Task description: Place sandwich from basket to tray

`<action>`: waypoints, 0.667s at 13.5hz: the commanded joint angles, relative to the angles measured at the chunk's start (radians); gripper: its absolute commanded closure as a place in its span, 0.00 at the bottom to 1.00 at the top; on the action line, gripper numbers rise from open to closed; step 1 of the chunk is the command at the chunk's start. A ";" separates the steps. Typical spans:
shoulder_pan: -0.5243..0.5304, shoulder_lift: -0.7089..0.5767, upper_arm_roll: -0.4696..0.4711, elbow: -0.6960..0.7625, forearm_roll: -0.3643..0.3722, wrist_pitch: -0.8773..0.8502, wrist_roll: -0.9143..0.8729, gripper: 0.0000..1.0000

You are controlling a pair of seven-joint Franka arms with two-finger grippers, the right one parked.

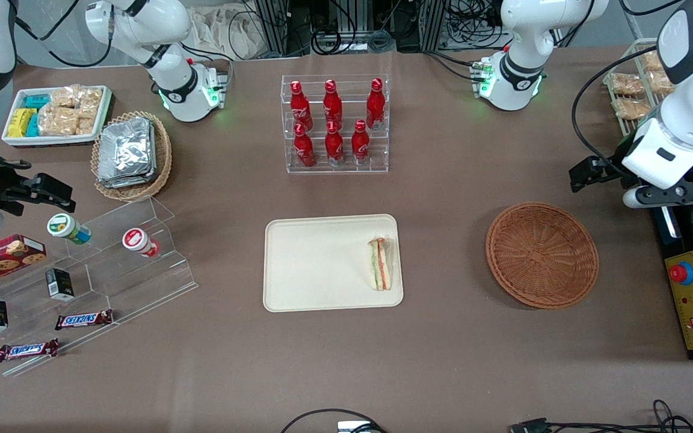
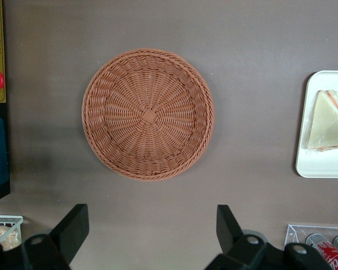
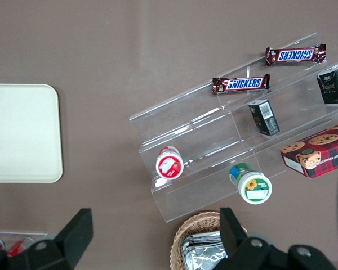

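- So the sandwich [image 1: 380, 263] is standing on edge on the tray [image 1: 316, 264], tucked up against the tray edge that faces the basket [image 1: 542, 254]. You can see the orange-red and green filling stripes along its cut side.
- In the left wrist view the sandwich [image 2: 328, 120] shows as a pale wedge right at the tray's [image 2: 321, 166] rim, nothing touching it.
- The basket has nothing in it, just bare weave all the way round in the left wrist view [image 2: 148, 114]. It sits on the brown table [image 1: 443, 355] near the tray but clearly apart from it, toward the working arm's end.
- The tool [image 1: 587, 171] is up in the air toward the working arm's end of the table, farther from the front camera than the basket, not touching anything.
- Wrist cam shows the tool [image 2: 149, 228] with both fingers [image 2: 73, 228] spread wide and nothing between them, only bare table showing in the gap, with the basket just past the tips.
- Other stuff around: a clear rack of red cola bottles [image 1: 334, 123] farther from the front camera than the tray, and a lighter wicker basket of foil packets [image 1: 130, 153] toward the parked arm's end.
- Also down that end there's a clear stepped stand [image 1: 112, 264] with a couple of Snickers bars [image 1: 83, 319] and small cups on it.
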 commanded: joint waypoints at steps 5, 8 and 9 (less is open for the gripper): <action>0.014 -0.027 -0.011 -0.028 0.007 0.045 0.014 0.00; 0.012 -0.024 -0.009 -0.027 0.010 0.042 0.014 0.00; 0.011 -0.021 -0.009 -0.018 0.010 0.028 0.014 0.00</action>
